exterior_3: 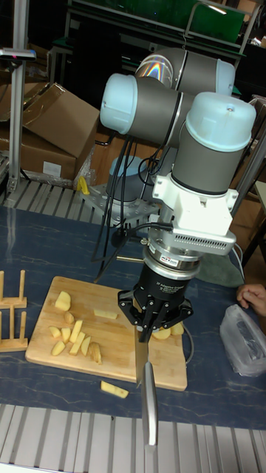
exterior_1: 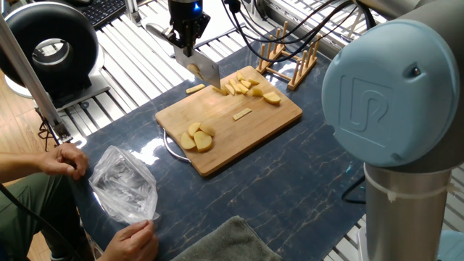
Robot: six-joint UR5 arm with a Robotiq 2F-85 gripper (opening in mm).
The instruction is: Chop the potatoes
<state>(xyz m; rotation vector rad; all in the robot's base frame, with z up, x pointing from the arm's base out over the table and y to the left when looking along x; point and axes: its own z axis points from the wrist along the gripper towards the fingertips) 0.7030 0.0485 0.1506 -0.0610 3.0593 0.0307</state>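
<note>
dark marbled tabletop (exterior_1: 290, 181), ribbed metal frame (exterior_1: 138, 65), cardboard boxes (exterior_3: 52, 126) behind

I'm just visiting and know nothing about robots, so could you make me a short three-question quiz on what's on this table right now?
1. True or false: every potato piece lies on the bamboo board.
2. What is the claw holding?
A. a knife
B. a plastic bag
C. a towel
3. Fill in: the person's hands are at a clear ______.

Key:
1. False: one potato stick lies on the table beside the board.
2. A: the knife, blade down by the cut potatoes.
3. plastic bag
</note>
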